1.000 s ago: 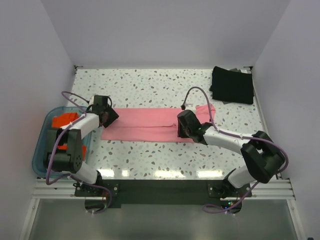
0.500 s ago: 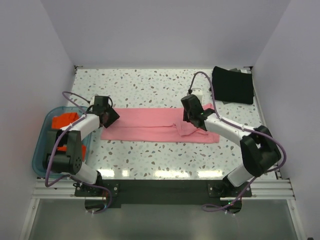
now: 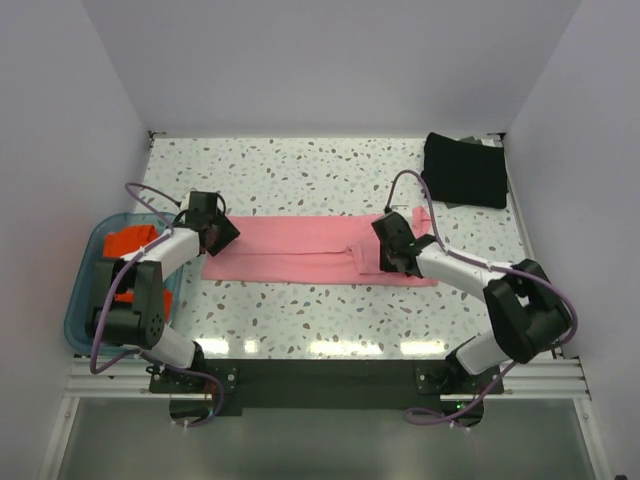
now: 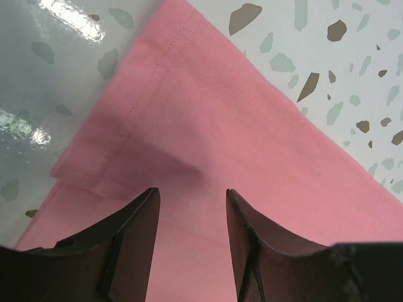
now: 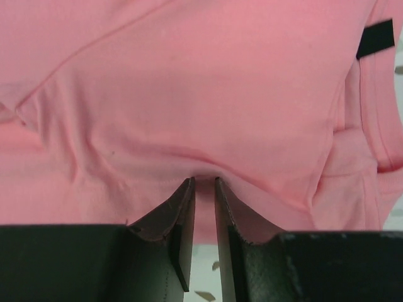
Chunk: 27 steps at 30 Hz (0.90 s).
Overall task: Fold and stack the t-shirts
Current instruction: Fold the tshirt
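One camera looks down from high up at the whole table [image 3: 300,170]. The two wrist cameras look down from very close. All three see the pink shirt [image 3: 290,250].

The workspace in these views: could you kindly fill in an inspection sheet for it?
Surface: speckled table, glossy, glare near the front edge.
Job's things: pink t-shirt folded into a long strip across the middle; black t-shirt folded square at the far right corner.
Clutter: blue tub at the left edge, an orange item inside.
Grippers: left gripper open over the strip's left end; right gripper shut on a pucker of pink cloth.
Cables: purple cables loop above both arms.
Surroundings: plain pale walls; nothing else seen.
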Each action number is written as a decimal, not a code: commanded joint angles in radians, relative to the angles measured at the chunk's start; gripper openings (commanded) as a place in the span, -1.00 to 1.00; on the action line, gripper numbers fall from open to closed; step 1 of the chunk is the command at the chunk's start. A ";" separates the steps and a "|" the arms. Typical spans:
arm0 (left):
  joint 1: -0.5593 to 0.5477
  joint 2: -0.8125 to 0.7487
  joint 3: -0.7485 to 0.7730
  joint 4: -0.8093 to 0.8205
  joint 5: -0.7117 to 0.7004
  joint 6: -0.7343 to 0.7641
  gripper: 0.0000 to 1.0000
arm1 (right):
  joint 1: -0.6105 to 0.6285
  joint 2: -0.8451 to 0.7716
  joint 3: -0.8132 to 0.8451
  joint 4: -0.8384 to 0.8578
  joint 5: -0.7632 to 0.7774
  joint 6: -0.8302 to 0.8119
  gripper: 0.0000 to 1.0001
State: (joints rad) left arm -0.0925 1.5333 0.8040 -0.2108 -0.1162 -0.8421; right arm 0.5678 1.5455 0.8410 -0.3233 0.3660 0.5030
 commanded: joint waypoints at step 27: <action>-0.062 0.034 0.038 -0.038 -0.135 -0.029 0.09 | -0.036 -0.039 -0.167 0.107 -0.108 0.143 -0.51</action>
State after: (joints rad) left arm -0.1516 1.5650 0.8364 -0.2253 -0.1463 -0.8318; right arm 0.5419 1.4921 0.7273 -0.2646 0.2958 0.5903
